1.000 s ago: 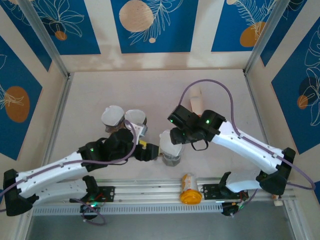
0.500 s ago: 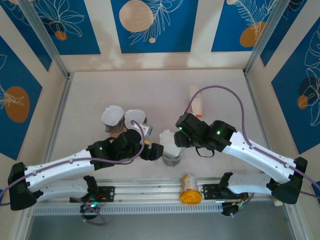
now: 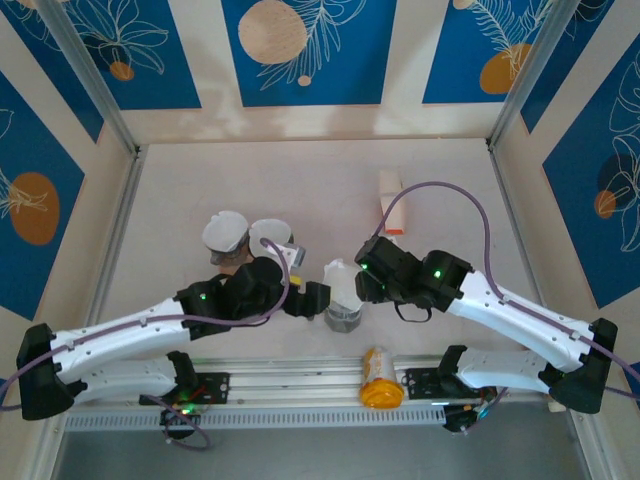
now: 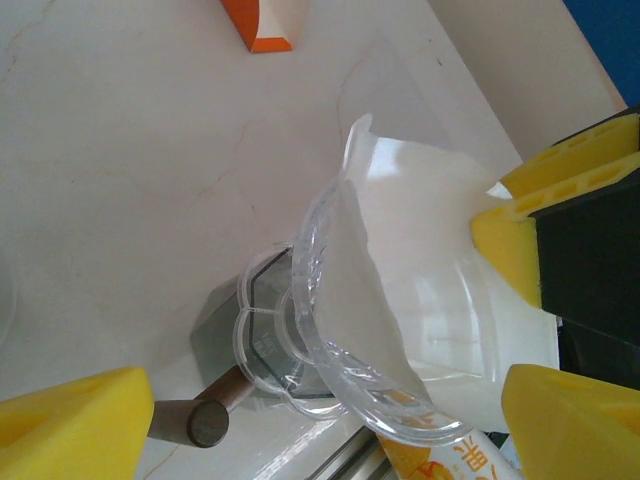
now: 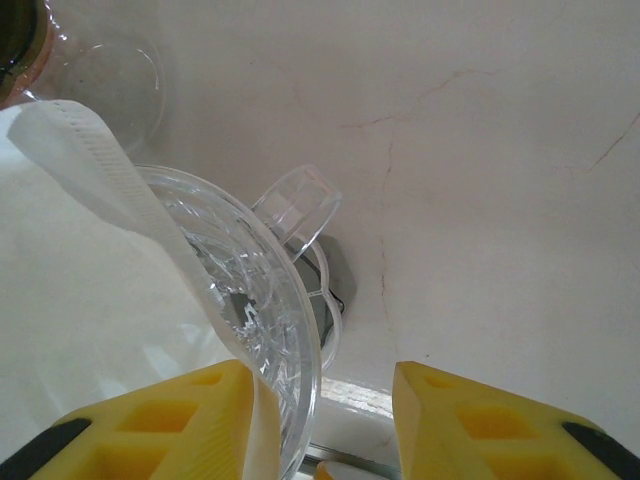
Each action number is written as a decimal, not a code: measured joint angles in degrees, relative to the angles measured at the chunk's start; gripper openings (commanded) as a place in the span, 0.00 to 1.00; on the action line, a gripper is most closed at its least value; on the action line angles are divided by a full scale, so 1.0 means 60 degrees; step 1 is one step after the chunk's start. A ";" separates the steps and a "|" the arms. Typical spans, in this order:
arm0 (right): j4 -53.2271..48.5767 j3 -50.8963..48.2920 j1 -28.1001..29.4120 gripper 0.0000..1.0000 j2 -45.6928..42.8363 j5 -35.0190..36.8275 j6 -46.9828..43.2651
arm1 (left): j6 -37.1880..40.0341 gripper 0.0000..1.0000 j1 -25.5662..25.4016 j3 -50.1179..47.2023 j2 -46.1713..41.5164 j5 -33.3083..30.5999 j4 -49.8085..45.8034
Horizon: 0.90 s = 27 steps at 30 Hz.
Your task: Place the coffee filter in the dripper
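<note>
Filter sits in dripper btwn fingers of wide-open L tool, its edge vs. one finger of R tool, jaws apart & pinching nothing; if R snags paper, filter cd lift out or dripper tip on counter.

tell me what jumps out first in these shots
The white coffee filter stands out first. It sticks up out of the clear dripper, mid-table near the front edge. Both arms crowd in on it, the left gripper open on its left and the right gripper close on its right. An orange-capped bottle lies on the front rail.
</note>
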 measured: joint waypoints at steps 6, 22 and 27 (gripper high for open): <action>0.0036 -0.0004 0.0029 0.42 0.0000 0.0000 0.0069 | -0.0117 0.82 0.0120 -0.0025 0.0273 -0.0098 0.0025; -0.0310 0.1173 0.0011 0.77 0.0925 -0.0138 -0.0382 | -0.0186 0.82 0.0138 -0.0051 0.0452 -0.0153 -0.0164; -0.0455 0.1198 -0.0022 0.76 0.1599 -0.0182 -0.0525 | -0.0186 0.81 0.0138 -0.0051 0.0517 -0.0149 -0.0157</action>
